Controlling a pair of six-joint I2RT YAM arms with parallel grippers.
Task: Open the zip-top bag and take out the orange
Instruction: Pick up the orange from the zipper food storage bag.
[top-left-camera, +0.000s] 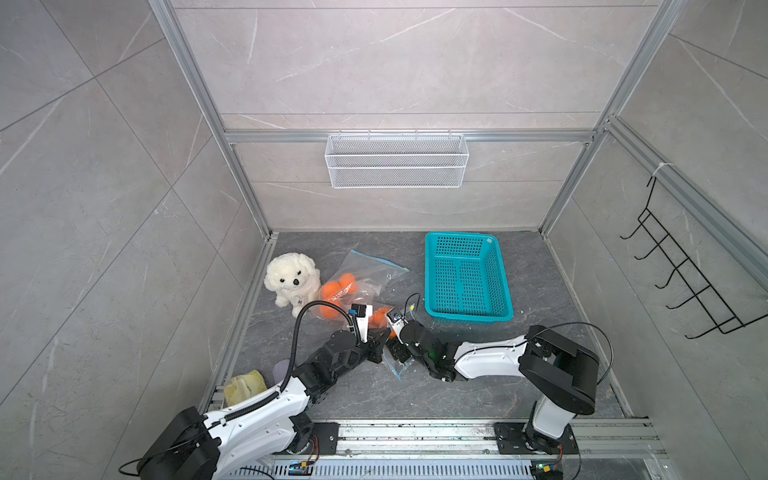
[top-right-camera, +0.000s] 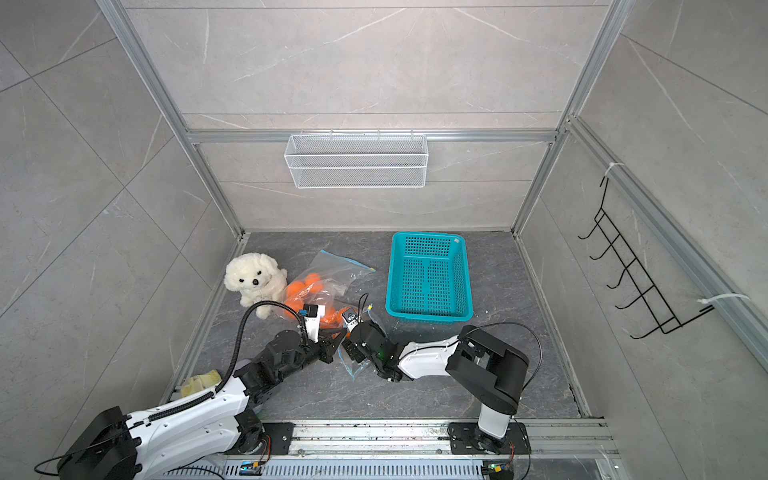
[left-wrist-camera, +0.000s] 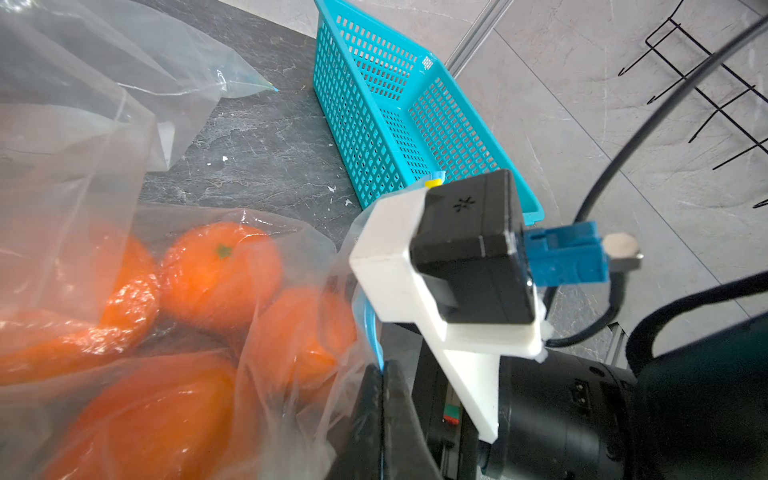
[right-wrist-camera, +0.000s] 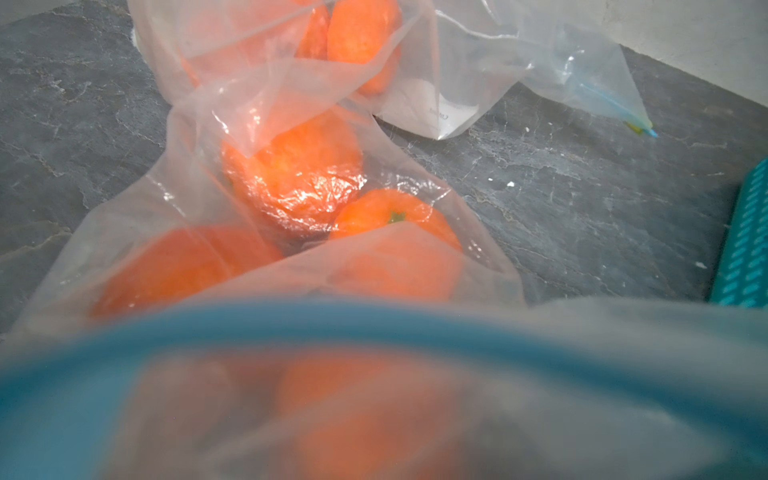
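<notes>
While left fingers clamp one zip-top bag, second bag, right fingers state unclear, one basket

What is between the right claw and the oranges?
Only the clear plastic of the zip-top bag: the oranges lie inside it, and its blue zip rim crosses just before the right gripper. Whether that mouth is open, I cannot tell.
</notes>
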